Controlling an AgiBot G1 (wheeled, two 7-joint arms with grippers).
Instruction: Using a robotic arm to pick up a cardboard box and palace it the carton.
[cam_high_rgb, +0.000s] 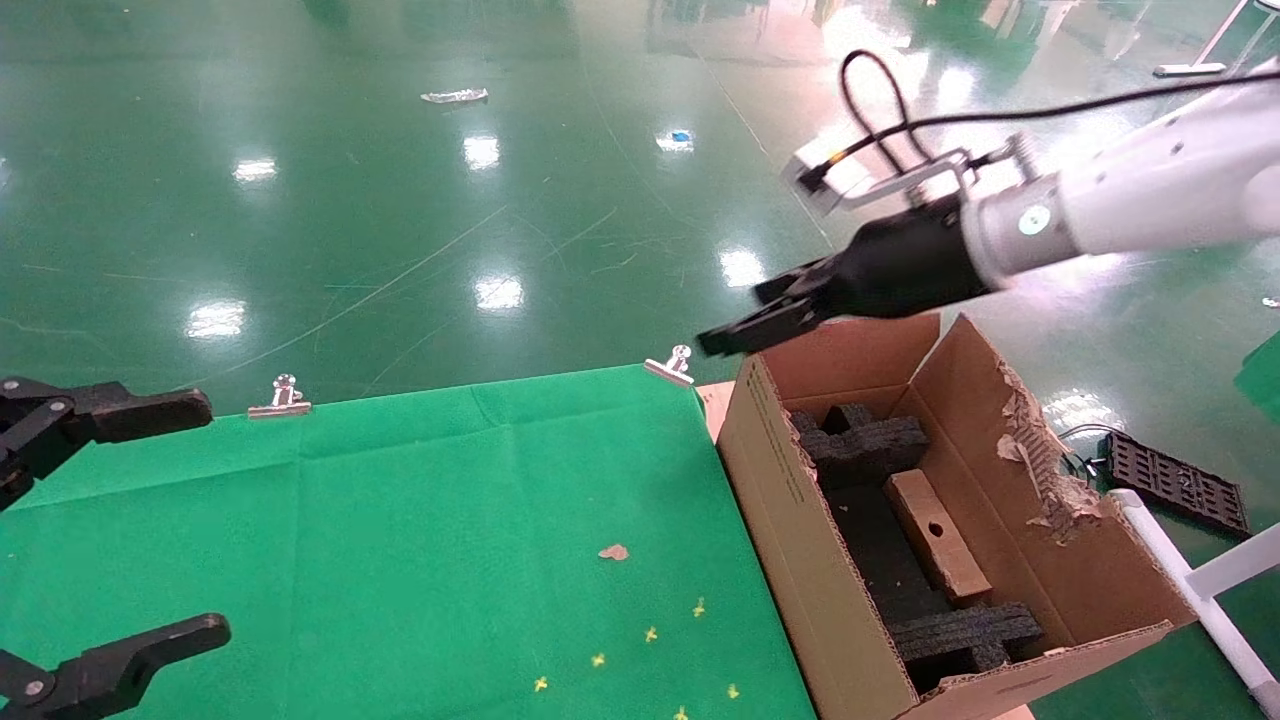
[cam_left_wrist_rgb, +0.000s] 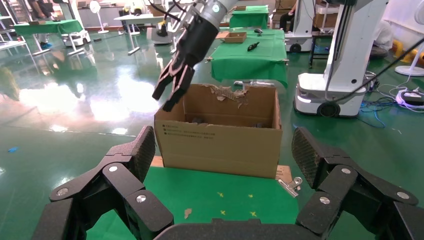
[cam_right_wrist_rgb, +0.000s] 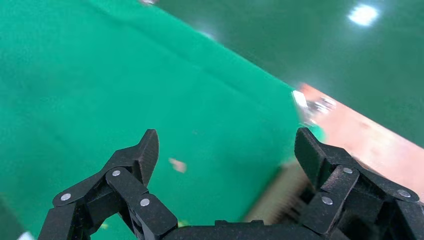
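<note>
1. There was one carton (cam_high_rgb: 790, 520) on the table, large and brown, standing just beside the green cloth (cam_high_rgb: 400, 520) with its flaps raised, one of them torn along its edge.
2. Inside the carton lay one cardboard box (cam_high_rgb: 935, 535), small and slim, with a round hole in its upper face; it rested tilted on the black foam lining the bottom.
3. Two blocks of black foam (cam_high_rgb: 865, 440) showed in the carton, one at the far end and one at the near end, and the cardboard box lay between them, its near end touching the near block.
4. One robotic arm (cam_high_rgb: 1150, 200), white, reached in above the carton's far corner nearest the table; its right gripper (cam_high_rgb: 745, 325) hung over that corner with the fingers spread apart and nothing between them.
5. The left gripper (cam_high_rgb: 110, 520) hovered over the table's far side from the carton, well apart from it, fingers wide open and empty.
6. Two metal clips (cam_high_rgb: 282, 397) pinned the green cloth along the table's far edge, one of them close to the carton's corner.
7. On the cloth near the carton lay one small brown scrap (cam_high_rgb: 613, 552) and a scatter of little yellow marks (cam_high_rgb: 650, 634).
</note>
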